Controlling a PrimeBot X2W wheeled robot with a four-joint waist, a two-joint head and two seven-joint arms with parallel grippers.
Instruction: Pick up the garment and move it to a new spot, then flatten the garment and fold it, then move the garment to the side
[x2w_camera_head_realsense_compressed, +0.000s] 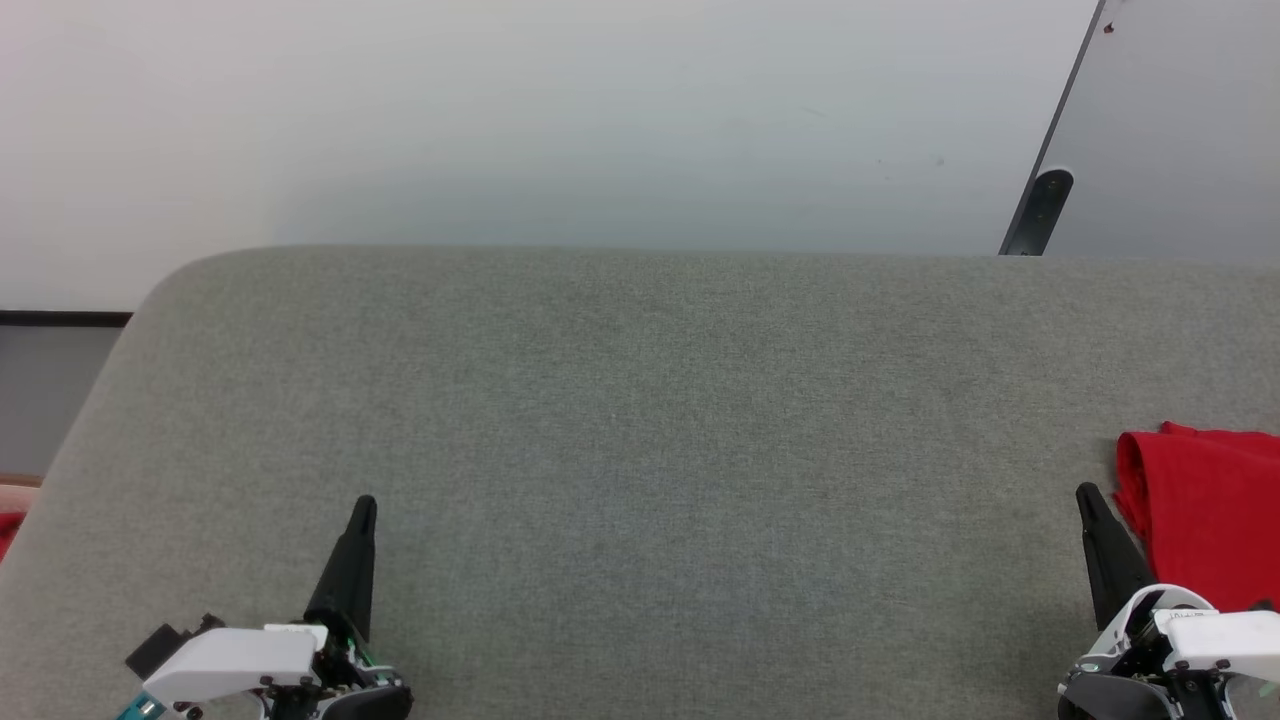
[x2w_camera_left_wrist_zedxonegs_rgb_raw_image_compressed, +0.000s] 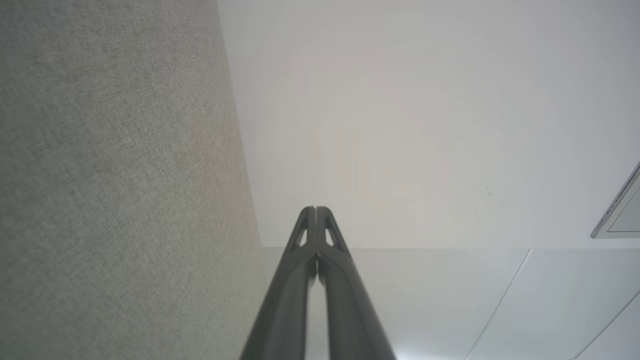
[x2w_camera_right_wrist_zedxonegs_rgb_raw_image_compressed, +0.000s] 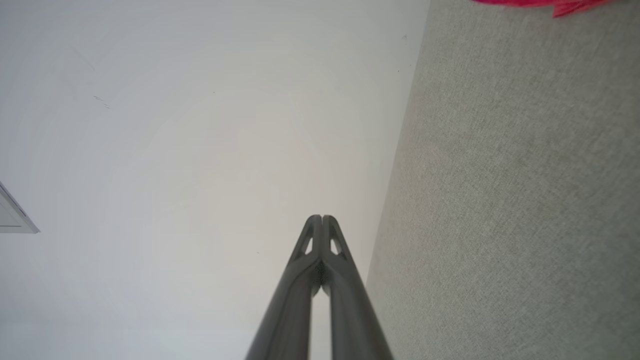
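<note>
We found both arms parked low over the near edge of the grey upholstered surface, neither one carrying anything. The left gripper sat toward that surface's near left corner with its two dark fingers pressed tip to tip, and the right gripper sat toward the near right corner, fingers likewise closed with no gap and nothing between them; the wrist views confirmed the tips meeting. The garment lay on the right end of the surface, a red bundle cut off by the frame, its rounded, rolled-over edge just beside the right gripper's fingers, though we could not tell whether they touched. Only plain red cloth showed; no sleeve or numeral was visible to us. We judged it light, soft and limp: it would sag and drape from any single pinch, and stacked layers could slide apart. We thought the rolled edge nearest the right gripper the best first hold, the fingers opened and closed deep over all layers. For flattening, we reckoned two well-separated points along a hem or the shoulders would be needed.
</note>
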